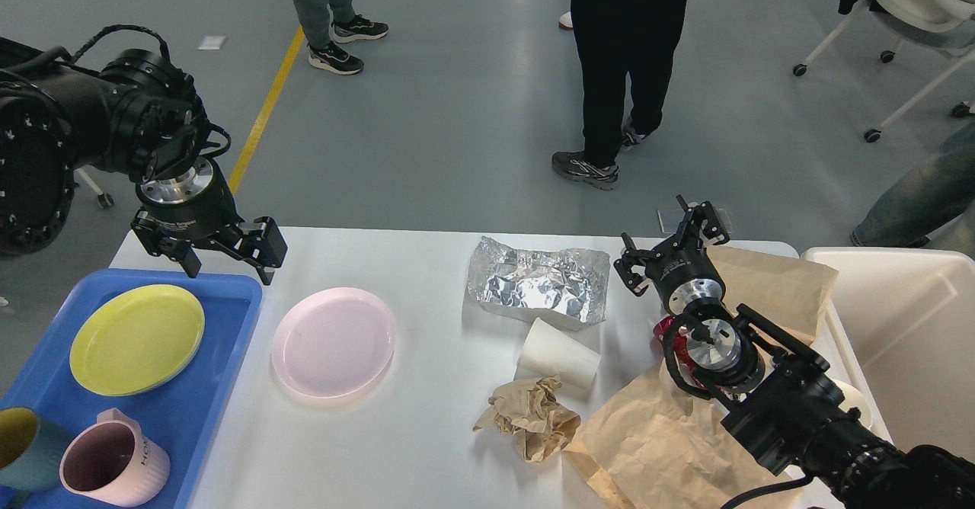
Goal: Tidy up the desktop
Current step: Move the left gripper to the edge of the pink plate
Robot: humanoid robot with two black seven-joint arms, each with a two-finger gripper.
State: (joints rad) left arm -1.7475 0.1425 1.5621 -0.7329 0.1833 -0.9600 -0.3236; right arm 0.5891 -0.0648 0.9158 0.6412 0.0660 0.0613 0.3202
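The white desktop (396, 456) carries a pink plate (333, 341), a crumpled foil sheet (537, 280), a white paper cup (558, 353) on its side, a brown paper ball (533, 417) and flat brown paper (663, 440). My left gripper (228, 269) hangs open and empty over the far left corner, just beyond the blue tray (221, 395) and up-left of the pink plate. My right gripper (666, 238) is open and empty at the far right edge, between the foil and another brown paper sheet (769, 284).
The blue tray holds a yellow plate (137, 337), a pink mug (114, 463) and a teal mug (19, 448). A cream-white bin (914, 326) stands right of the desktop. A red object (667, 331) peeks out under my right arm. People stand on the floor beyond.
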